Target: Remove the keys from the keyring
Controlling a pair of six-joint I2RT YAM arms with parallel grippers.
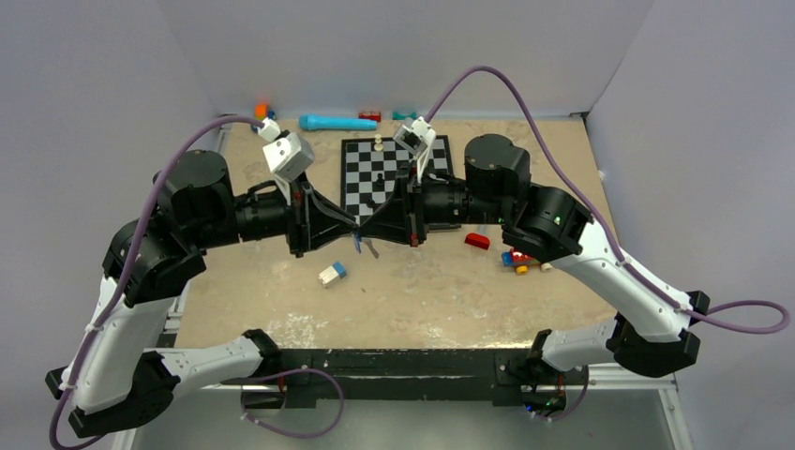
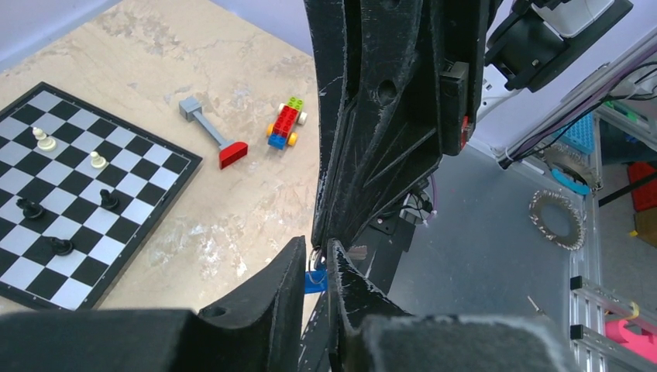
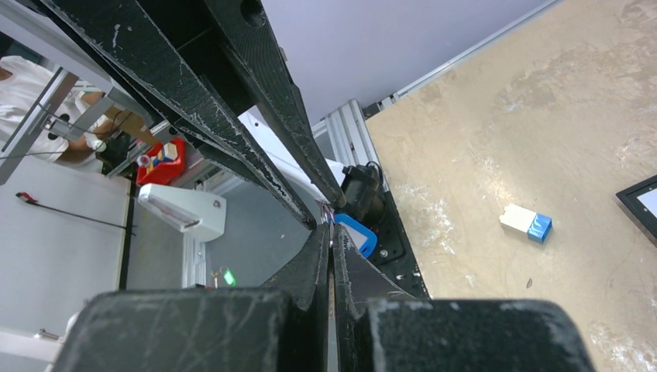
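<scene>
My two grippers meet tip to tip above the middle of the table. The left gripper [image 1: 353, 228] is closing on the thin metal keyring [image 2: 315, 258], which shows between its fingertips [image 2: 298, 256] in the left wrist view. The key's blue plastic head [image 2: 315, 281] hangs just below the ring. The right gripper [image 1: 367, 228] comes from the other side with its jaws pressed together [image 3: 331, 231] on the same ring. The blue oval key head [image 3: 359, 235] sits just past its tips. From above, the key [image 1: 357, 243] dangles under the joined tips, off the table.
A chessboard [image 1: 357, 151] with a few pieces lies behind the grippers. A blue-and-white block [image 1: 332, 273] lies in front, a red block [image 1: 477, 241] and a toy brick car [image 1: 521, 261] to the right. A blue cylinder [image 1: 336, 123] lies at the back wall.
</scene>
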